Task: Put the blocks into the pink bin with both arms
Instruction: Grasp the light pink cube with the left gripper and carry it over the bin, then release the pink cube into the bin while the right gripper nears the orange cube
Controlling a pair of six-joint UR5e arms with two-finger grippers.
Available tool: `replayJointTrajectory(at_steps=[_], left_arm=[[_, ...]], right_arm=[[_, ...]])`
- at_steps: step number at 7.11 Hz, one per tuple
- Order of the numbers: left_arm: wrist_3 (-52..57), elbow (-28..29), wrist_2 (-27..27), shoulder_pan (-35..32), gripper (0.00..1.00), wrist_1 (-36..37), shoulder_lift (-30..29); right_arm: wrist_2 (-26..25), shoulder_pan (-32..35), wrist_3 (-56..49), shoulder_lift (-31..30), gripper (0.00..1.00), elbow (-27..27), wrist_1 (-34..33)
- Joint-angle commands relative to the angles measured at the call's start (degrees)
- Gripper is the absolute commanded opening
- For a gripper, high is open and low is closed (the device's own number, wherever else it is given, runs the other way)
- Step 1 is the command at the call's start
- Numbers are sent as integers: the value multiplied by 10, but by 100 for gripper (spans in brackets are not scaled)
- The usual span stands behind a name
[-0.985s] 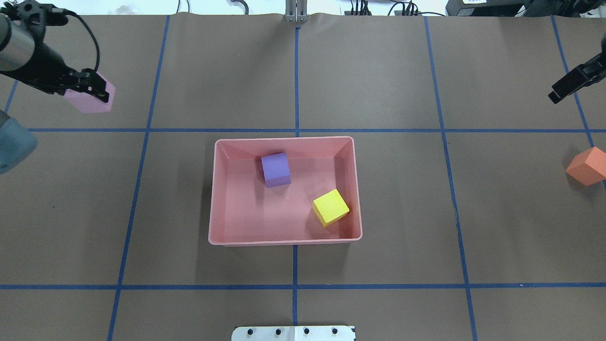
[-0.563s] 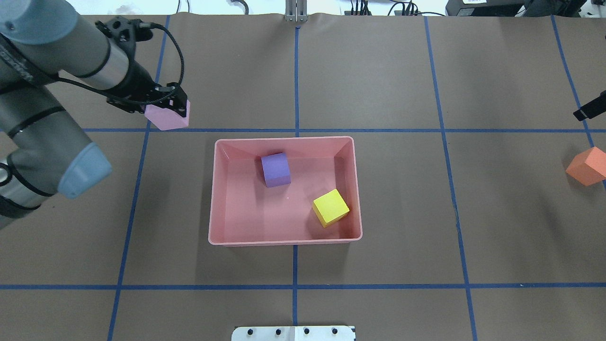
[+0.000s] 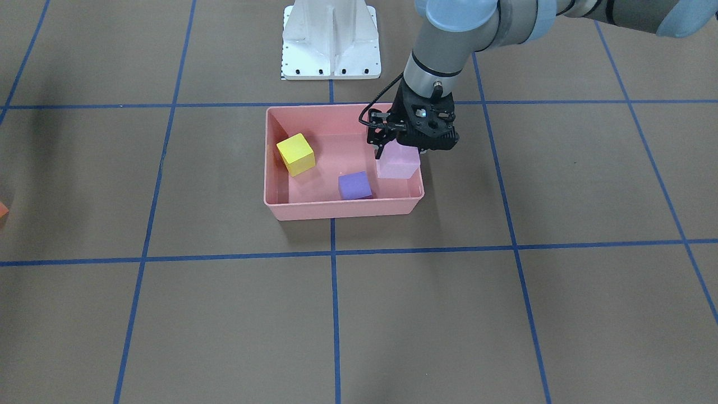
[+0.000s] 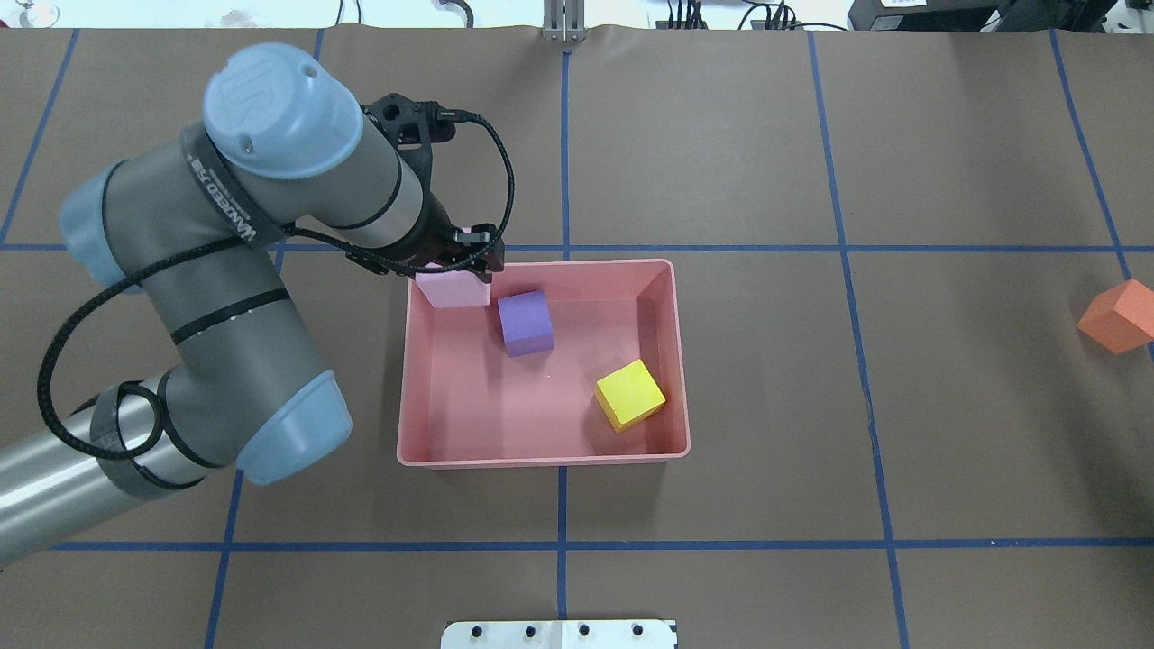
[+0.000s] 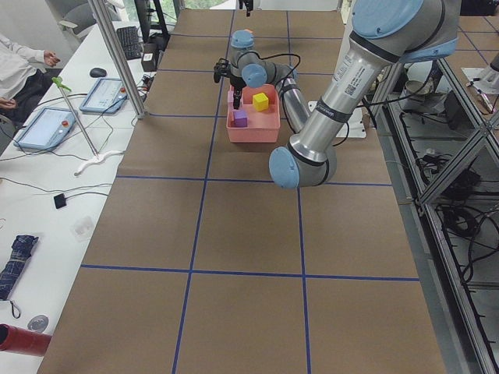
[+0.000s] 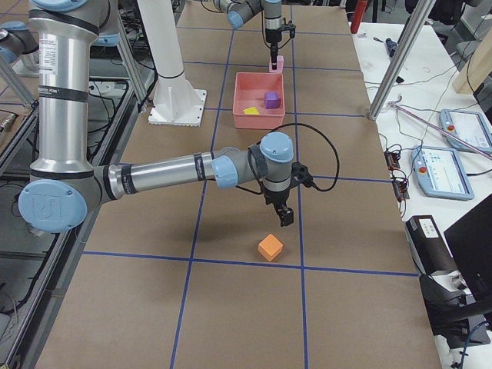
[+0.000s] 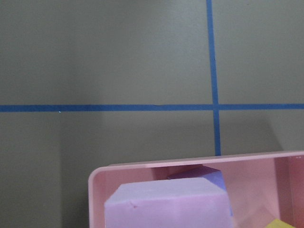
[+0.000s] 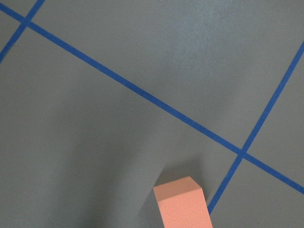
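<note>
Overhead, the left arm [image 4: 270, 225] reaches to the pink bin's [image 4: 541, 462] far-left corner. Its jaws are opening around the light pink cube [image 4: 449, 292], which hangs inside the rim line, just beside the purple cube [image 4: 526, 323]. Bin floor lies straight below, so the drop likely needs only this release, though the corner wall and the purple cube are close. The pink cube looks matte, foam-like and square-edged. The yellow cube [image 4: 629, 395] rests toward the bin's near-right corner. Well to the right, the orange cube [image 4: 1118, 315] sits on the table [image 4: 811, 406], skewed to the tape lines. The right arm [image 6: 169, 171] is nearer it; its jaws are apart.
</note>
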Motion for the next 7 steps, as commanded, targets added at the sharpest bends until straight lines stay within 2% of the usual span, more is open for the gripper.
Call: replayJointTrajectory(at_steps=[1, 3, 6, 7], left_arm=[[2, -67, 15, 48, 100, 4, 33], [6, -83, 14, 49, 100, 4, 46], [5, -83, 14, 48, 100, 4, 46], [6, -83, 14, 48, 100, 4, 46]], right_arm=[[11, 4, -6, -58, 99, -1, 69], [8, 3, -31, -50, 99, -13, 90], [13, 0, -48, -3, 99, -138, 211], [21, -6, -46, -2, 99, -146, 212]])
